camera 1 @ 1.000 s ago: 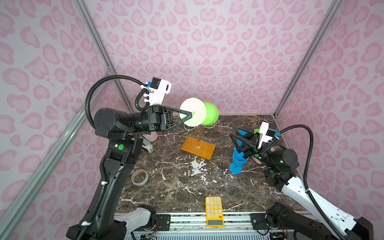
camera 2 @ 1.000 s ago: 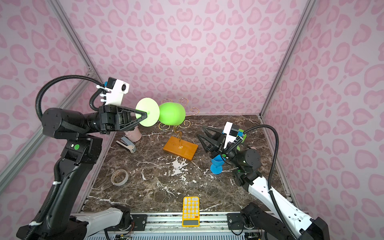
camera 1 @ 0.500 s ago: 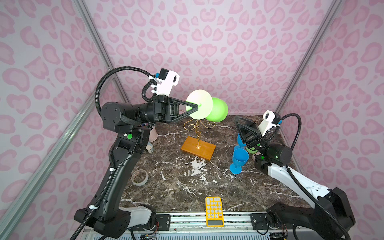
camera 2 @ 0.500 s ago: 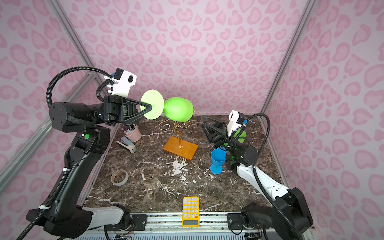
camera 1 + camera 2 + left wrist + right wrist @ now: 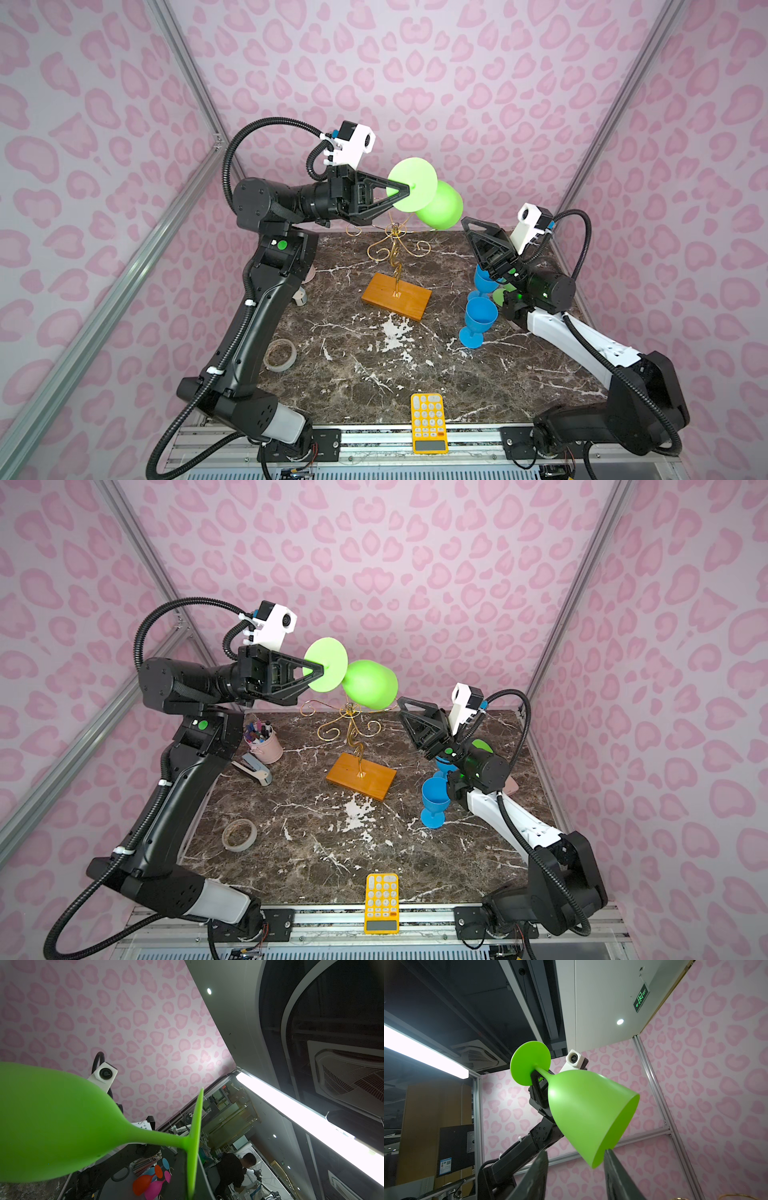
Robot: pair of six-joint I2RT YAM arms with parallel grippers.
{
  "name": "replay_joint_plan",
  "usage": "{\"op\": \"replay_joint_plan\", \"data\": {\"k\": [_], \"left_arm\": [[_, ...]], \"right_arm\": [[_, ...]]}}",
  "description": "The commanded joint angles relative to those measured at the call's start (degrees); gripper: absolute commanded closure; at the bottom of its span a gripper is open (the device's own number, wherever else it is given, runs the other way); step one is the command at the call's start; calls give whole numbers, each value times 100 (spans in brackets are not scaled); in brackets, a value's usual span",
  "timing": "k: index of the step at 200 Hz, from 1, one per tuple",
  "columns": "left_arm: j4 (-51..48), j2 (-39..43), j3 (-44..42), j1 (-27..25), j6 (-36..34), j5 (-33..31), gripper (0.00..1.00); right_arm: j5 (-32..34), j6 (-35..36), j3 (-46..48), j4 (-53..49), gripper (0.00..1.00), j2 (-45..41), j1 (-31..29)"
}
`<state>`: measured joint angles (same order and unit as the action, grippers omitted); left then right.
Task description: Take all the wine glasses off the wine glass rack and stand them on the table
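The lift-off looks done to me: my left tool (image 5: 405, 191) is clamped on the stem of the green glass (image 5: 441, 205), which hangs in the air above the rack (image 5: 395, 249), clear of its gold scrolls in both top views. What remains, I judge, is a hand-over or setting it on the tabletop (image 5: 374, 374). The glass lies nearly level, foot toward the left arm and mouth toward the right arm, tipped a little down. My right tool (image 5: 468, 227) sits just below the rim, jaws apart, gripping nothing.
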<state>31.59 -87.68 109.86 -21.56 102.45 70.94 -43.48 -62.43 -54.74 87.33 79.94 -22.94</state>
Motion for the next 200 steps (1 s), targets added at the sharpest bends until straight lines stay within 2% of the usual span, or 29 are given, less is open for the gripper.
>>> {"op": "replay_joint_plan", "data": {"k": [1, 31, 69, 200], "left_arm": [[510, -311, 357, 53, 357, -114, 96], [1279, -758, 567, 134, 1033, -367, 96], [2908, -1118, 313, 259, 2306, -916, 96], [3093, -909, -16, 348, 2496, -958, 96]], "right_arm": [[-28, -116, 23, 197, 54, 47, 167], [-145, -225, -91, 195, 54, 186, 365], [-567, -304, -502, 195, 54, 486, 430], [-1078, -494, -1818, 203, 54, 1495, 567]]}}
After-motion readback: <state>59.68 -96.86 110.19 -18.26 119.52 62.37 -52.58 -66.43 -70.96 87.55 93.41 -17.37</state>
